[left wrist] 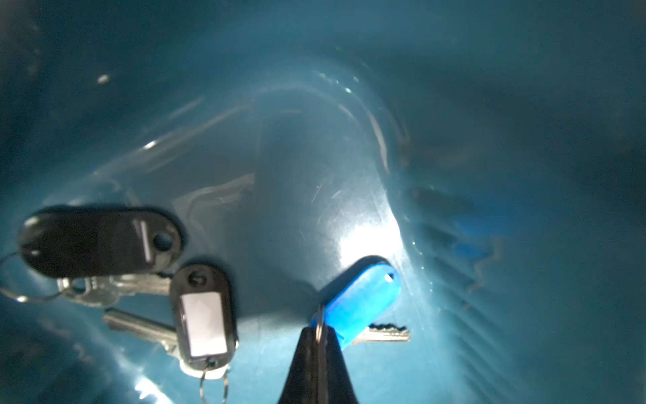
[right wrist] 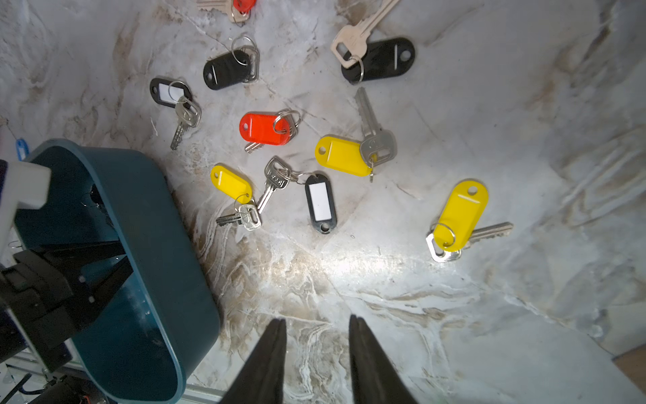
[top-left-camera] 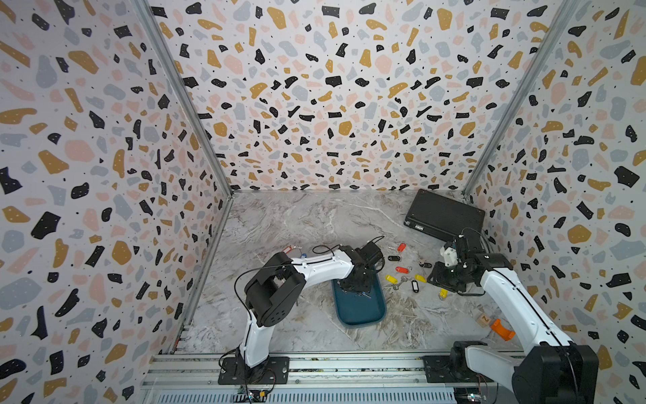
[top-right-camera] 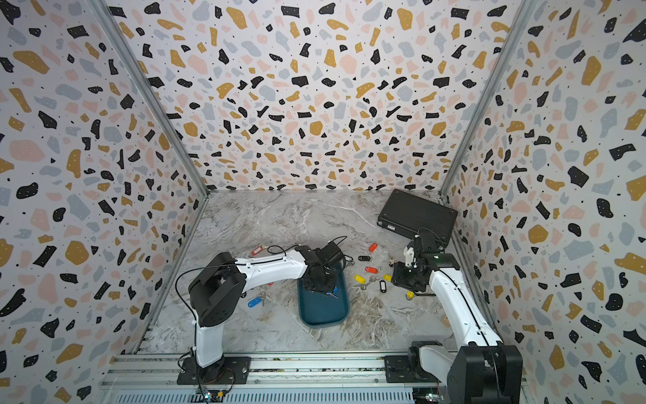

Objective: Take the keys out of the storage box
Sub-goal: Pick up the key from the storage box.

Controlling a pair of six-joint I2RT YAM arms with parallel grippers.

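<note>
My left end effector (left wrist: 318, 337) was pinched together on the ring of the blue-tagged key (left wrist: 363, 300), down inside the storage box (left wrist: 314, 157). The tag looked to be resting on the box floor, not lifted out yet. Two black-tagged keys (left wrist: 98, 241) lay on the box floor just beside it. So three were left inside, as far as the left wrist view showed.

My right end effector (right wrist: 316, 325) hung empty, jaws apart, over the table (right wrist: 489, 314) just outside the box. Most of the keys (right wrist: 269, 127) were out, with red, yellow and black tags scattered on the table beside the box. A second blue-tagged key (top-right-camera: 255, 301) and a red-tagged key (top-right-camera: 257, 250) lay off the box's opposite side. I judged it well past halfway, three pulls left.
</note>
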